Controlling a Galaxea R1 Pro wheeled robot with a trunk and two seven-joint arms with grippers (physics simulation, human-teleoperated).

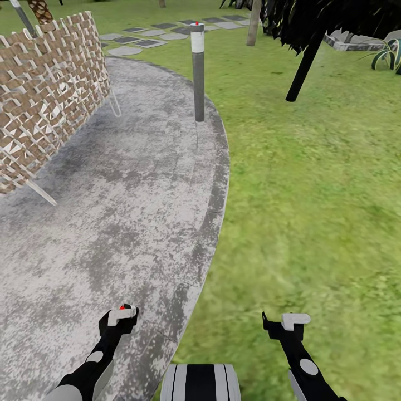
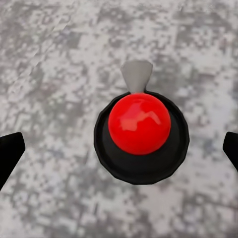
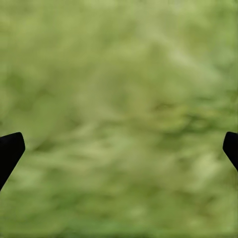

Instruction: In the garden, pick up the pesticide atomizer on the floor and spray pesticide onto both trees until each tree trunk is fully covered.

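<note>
Directly beneath the left end effector (image 1: 120,316), whose black fingers stand wide, the left wrist view looks end-on at a round black cap with a red dome and grey spout (image 2: 140,134). It belongs to the pesticide atomizer. Well ahead, between both arms and slightly nearer the left, a slim dark-grey cylindrical garden bollard (image 1: 197,72) stands upright near the curved edge of the blotched grey concrete floor (image 1: 111,223). It has a pale band and a red-dotted cap. The right end effector (image 1: 287,323) hangs wide and empty over the green lawn (image 1: 312,195).
</note>
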